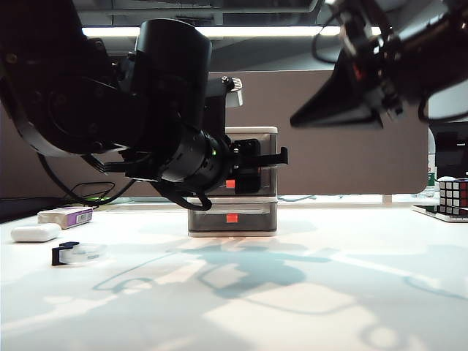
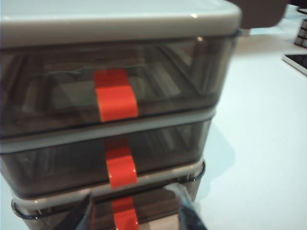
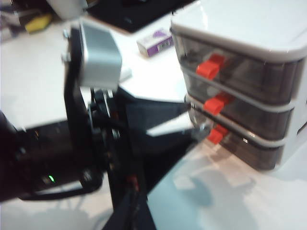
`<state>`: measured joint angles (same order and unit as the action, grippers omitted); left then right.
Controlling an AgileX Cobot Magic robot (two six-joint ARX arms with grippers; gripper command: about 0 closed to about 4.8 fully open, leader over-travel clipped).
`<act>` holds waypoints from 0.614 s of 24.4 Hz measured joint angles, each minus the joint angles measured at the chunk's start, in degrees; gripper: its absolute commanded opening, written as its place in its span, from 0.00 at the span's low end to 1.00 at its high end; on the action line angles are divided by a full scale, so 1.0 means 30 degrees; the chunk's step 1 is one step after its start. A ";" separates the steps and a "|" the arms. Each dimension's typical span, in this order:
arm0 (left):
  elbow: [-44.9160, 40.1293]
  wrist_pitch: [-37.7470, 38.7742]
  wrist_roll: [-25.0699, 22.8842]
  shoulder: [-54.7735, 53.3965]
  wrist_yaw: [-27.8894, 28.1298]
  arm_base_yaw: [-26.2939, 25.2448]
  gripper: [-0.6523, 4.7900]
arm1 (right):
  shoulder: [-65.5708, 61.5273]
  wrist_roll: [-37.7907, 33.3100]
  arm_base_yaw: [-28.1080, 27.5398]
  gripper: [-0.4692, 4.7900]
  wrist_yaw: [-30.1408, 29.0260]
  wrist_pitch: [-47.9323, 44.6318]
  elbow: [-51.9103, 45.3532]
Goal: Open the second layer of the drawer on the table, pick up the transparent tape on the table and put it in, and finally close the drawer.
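Three smoky drawers sit shut in the white unit; the second layer of the drawer point(image 2: 105, 158) looks light and slick, so I'd take its small red tab point(image 2: 121, 171). My left gripper point(image 1: 272, 156) hangs partly open, empty, before it, my right gripper point(image 1: 344, 110) raised, shut. The transparent tape point(image 1: 77, 253), light and rigid, lies well left on the table point(image 1: 307, 307) near a white case point(image 1: 35, 232), clear of the pull.

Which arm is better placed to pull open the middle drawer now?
Left. The left gripper is right at the drawer unit front, jaws apart, near the middle drawer and its red tab. The right gripper hangs high, off to the side.
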<state>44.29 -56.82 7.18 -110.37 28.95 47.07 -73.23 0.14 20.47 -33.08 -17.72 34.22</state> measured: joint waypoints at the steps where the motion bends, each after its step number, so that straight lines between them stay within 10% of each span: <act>1: 0.0036 -0.0066 0.0066 -0.0044 0.0087 0.0000 0.51 | -0.0357 0.0306 -0.0007 0.08 -0.0102 0.0051 0.0102; 15: 0.0539 -0.0845 0.0663 -0.0882 0.0925 0.0007 0.51 | -0.5668 0.0911 -0.2543 0.08 -0.4670 -0.1945 0.3526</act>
<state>45.91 -59.35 9.17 -113.01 31.73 47.09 -90.24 2.87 12.84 -47.09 -23.55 44.80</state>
